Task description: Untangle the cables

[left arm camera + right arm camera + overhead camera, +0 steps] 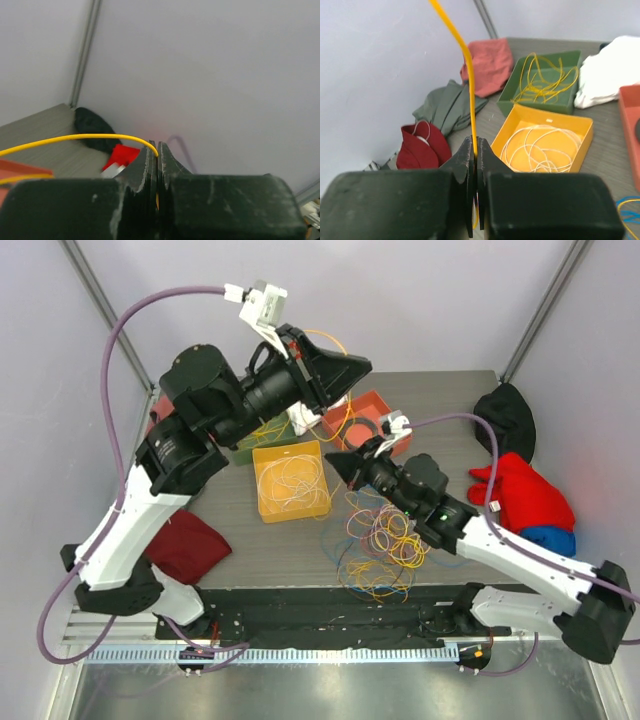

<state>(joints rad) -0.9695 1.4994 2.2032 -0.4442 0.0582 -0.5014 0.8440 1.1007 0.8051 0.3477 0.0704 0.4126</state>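
Separation of one thin yellow wire (468, 70) looks like the step in hand. The right pincer (474, 142) is pressed together on it, and the raised left pincer (157, 146) nips a yellow strand (75, 136), possibly the same one. Loose multicoloured cables (378, 545) lie heaped on the grey bench (270, 548). Next it probably needs drawing clear, then dropping into the green tray (535, 108) that holds yellow wires.

A yellow cable (468, 75) is being pinched by the right pincer (475, 146); white cables (540, 147) are being held in a yellow tray (590, 134).
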